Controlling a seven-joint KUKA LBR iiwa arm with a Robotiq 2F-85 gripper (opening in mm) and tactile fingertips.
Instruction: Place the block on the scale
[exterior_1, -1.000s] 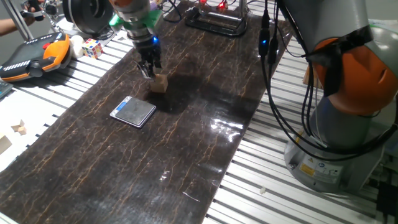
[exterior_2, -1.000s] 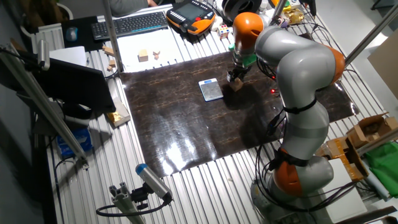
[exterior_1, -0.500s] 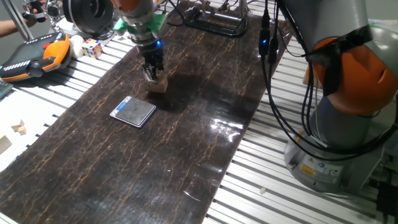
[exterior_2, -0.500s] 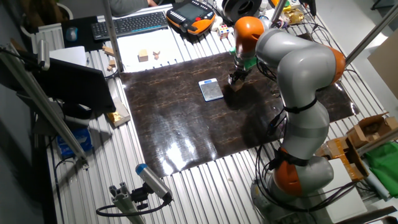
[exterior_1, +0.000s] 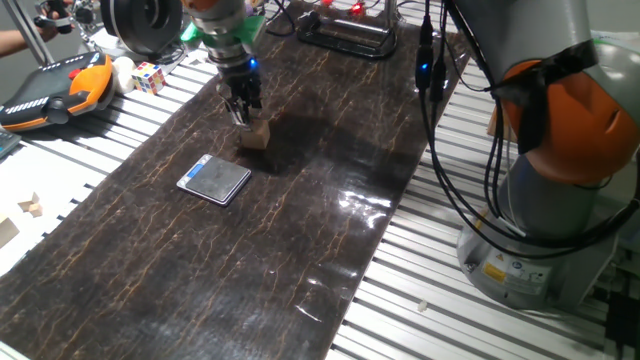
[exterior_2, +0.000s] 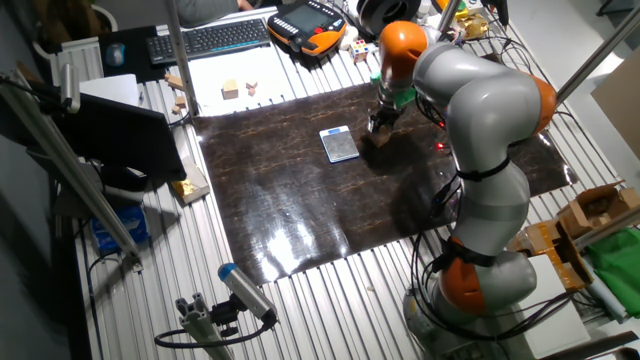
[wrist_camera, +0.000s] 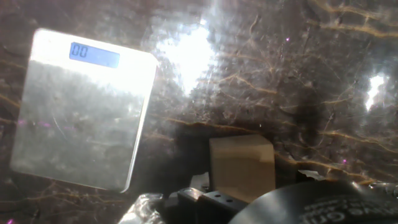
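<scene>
Since a second ago the gripper (exterior_1: 245, 117) has barely shifted, poised over the block (exterior_1: 257, 135); whether it grips cannot be told. Beside the block lies the scale (exterior_1: 214, 179). Rigid, light wood probably suits pinching opposite flat faces.

A robotics lab: slotted aluminium table (exterior_1: 520, 330), teach pendant (exterior_1: 55, 92), keyboard (exterior_2: 205, 38), trailing cables (exterior_1: 440, 150).

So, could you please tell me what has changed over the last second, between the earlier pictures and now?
Very little. The gripper has shifted only slightly and still hangs right at the block; whether it grips the block cannot be told. The block still sits on the dark mat, and the scale lies unmoved beside it, with nothing on it.
</scene>
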